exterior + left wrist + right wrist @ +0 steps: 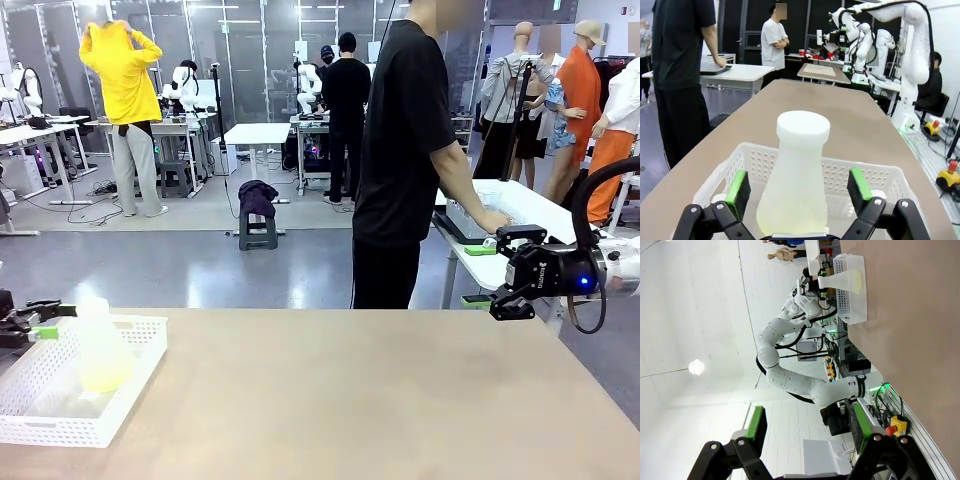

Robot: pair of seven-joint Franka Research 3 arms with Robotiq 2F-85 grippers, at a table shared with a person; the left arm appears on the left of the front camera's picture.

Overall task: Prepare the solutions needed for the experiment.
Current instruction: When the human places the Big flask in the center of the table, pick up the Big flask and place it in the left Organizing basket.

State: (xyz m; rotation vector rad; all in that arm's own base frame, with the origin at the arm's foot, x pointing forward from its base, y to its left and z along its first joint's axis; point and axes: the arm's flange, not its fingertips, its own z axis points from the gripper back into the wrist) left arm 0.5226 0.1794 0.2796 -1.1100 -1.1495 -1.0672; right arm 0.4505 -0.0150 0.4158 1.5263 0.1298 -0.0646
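Note:
A frosted conical flask [800, 165] with a white top stands in a white perforated basket [140, 330] at the table's near left. A shallow layer of pale yellow solution [790, 215] lies in its bottom, also visible as the solution [105, 372] from the front. My left gripper [799, 186] is open, and its green pads [737, 186] flank the flask with a gap on each side. From the front, the left gripper [35, 322] sits at the basket's left rim. My right gripper [505, 272] hangs open and empty by the table's far right edge, pointing left.
A person in black [400, 150] stands beyond the far edge, turned to a side table [530, 205] with hands on a tray there. The brown tabletop [360, 400] stretches bare between basket and right gripper. The right wrist view shows the basket [852, 290] far off.

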